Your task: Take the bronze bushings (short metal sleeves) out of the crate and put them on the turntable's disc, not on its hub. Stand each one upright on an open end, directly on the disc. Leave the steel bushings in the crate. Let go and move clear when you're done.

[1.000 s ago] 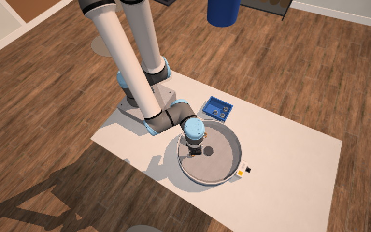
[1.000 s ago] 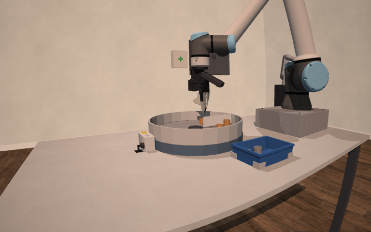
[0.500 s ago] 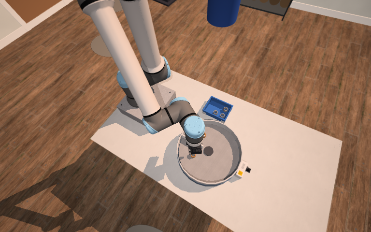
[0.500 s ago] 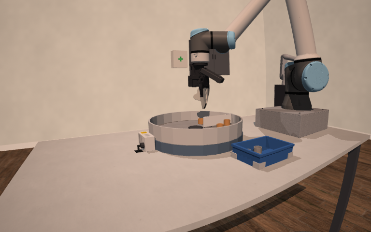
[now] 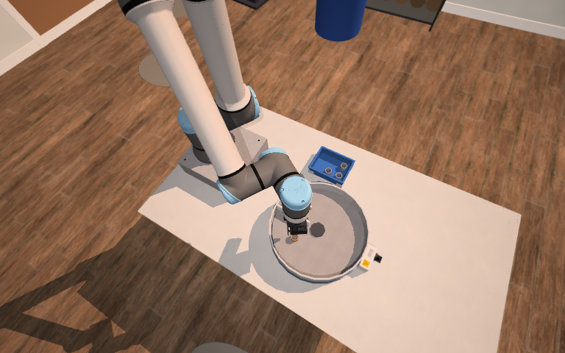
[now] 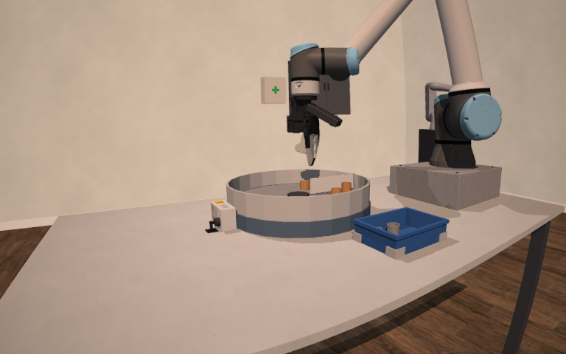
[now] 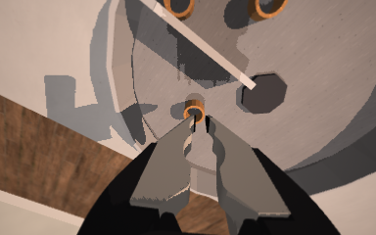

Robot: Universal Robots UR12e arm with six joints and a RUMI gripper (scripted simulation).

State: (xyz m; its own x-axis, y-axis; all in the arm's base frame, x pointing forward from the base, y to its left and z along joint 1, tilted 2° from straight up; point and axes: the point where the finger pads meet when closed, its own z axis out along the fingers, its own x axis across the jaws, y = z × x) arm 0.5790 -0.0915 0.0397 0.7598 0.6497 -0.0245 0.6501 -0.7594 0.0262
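Bronze bushing below the gripper (image 5: pixel 294 237) (image 6: pixel 304 184) (image 7: pixel 194 112): upright on the disc (image 5: pixel 332 249) (image 6: pixel 272 189) (image 7: pixel 322 49), one open end up, apart from the hub (image 5: pixel 317 229) (image 6: pixel 298 193) (image 7: pixel 264 93).
Gripper (image 5: pixel 296 229) (image 6: pixel 311 164) (image 7: pixel 200 117): raised above that bushing, pointing down; fingers nearly together, a narrow gap between them, nothing clamped.
Divider (image 6: pixel 329 183) (image 7: pixel 200 44): a thin pale plate running from near the hub toward the rim.
Other two bronze bushings: across the divider, on the disc; one (image 6: pixel 346 186) (image 7: pixel 179 7) near the plate, the other (image 6: pixel 335 190) (image 7: pixel 268 7) farther from it.
Turntable wall (image 5: pixel 363 215) (image 6: pixel 276 209) (image 7: pixel 118 64): around the disc.
Control box (image 5: pixel 368 257) (image 6: pixel 227 215): just outside the wall, black knob outward.
Blue crate (image 5: pixel 313 165) (image 6: pixel 421 237): near the turntable; three steel bushings inside (image 5: pixel 343 165) (image 6: pixel 393 227), no bronze visible.
Table (image 5: pixel 430 262) (image 6: pixel 144 272): pale, under turntable and crate.
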